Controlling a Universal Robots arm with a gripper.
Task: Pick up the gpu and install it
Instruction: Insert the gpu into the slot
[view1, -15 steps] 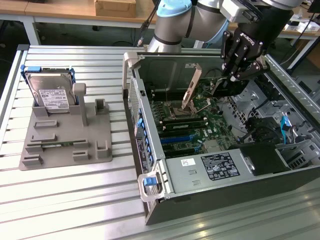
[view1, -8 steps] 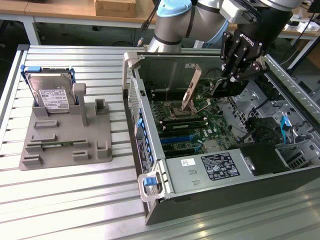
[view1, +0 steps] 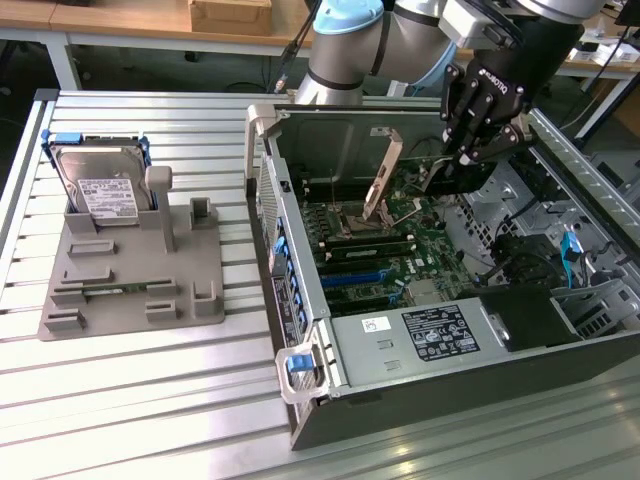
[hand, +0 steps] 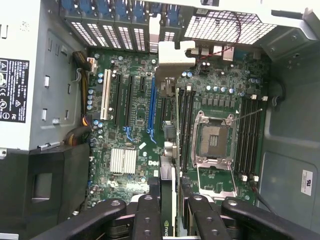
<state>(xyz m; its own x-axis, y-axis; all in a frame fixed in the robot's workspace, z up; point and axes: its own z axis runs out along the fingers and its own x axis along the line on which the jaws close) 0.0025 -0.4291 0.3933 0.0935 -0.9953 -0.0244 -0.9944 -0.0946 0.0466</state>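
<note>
My gripper (view1: 455, 160) hangs inside the open computer case (view1: 300, 330), shut on the gpu (view1: 415, 190). The card is held on edge above the motherboard (view1: 420, 255), and its beige end bracket (view1: 385, 175) points toward the case's rear wall. In the wrist view the gpu (hand: 174, 150) appears as a thin green edge running from between my fingers (hand: 146, 212) up to the bracket (hand: 172, 62). It hovers between the long blue slot (hand: 152, 112) and the CPU socket (hand: 215, 137), apart from the board.
A silver hard drive (view1: 100, 190) stands in a grey fixture (view1: 130, 270) on the slatted table at the exterior view's left. The power supply (view1: 420, 335) fills the case's near end. A drive cage and cables (view1: 560, 260) crowd the exterior view's right.
</note>
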